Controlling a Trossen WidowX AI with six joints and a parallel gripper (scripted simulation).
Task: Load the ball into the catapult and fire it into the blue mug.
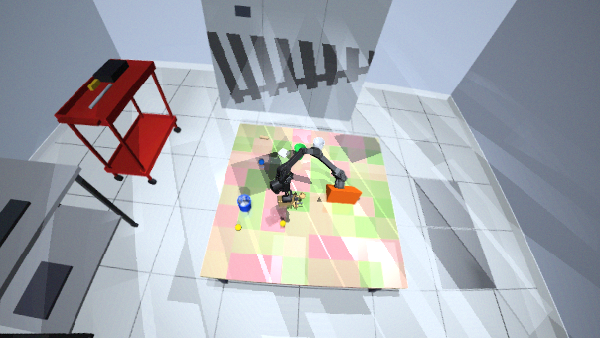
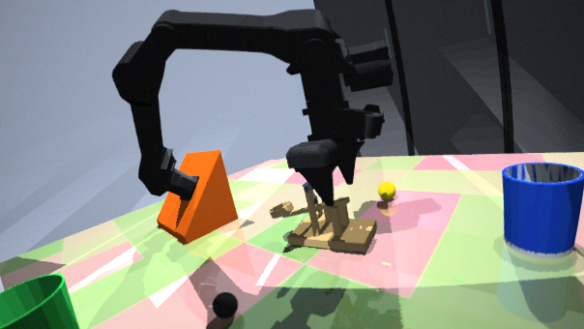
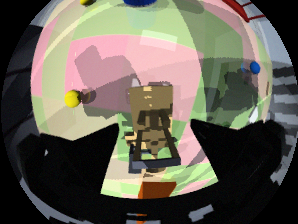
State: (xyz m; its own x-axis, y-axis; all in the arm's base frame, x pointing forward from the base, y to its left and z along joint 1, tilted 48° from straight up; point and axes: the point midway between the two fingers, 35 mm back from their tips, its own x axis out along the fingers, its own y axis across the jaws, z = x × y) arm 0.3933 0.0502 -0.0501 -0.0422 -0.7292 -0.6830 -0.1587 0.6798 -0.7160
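Observation:
The wooden catapult (image 1: pixel 296 201) (image 2: pixel 355 237) (image 3: pixel 151 100) stands on the patchwork table top, its throwing arm stretching toward the orange wedge. I see no ball in its cup. The blue mug (image 1: pixel 244 203) (image 2: pixel 541 213) stands upright beyond the catapult's other end. My gripper (image 2: pixel 338 194) (image 3: pixel 155 125) is open and empty, pointing down just above the catapult, a finger on either side in the wrist view. A yellow ball (image 1: pixel 283 223) (image 2: pixel 386 191) (image 3: pixel 72 99) lies beside the catapult. Another yellow ball (image 1: pixel 238 227) lies near the mug.
The orange wedge (image 1: pixel 343 195) (image 2: pixel 208 194) (image 3: pixel 157 189) surrounds my arm's base. A green mug (image 1: pixel 299 148) (image 2: pixel 39 302), a black ball (image 2: pixel 225 305) and a blue ball (image 1: pixel 261 162) (image 3: pixel 255 67) are on the table. A red cart (image 1: pixel 141 144) stands off the table.

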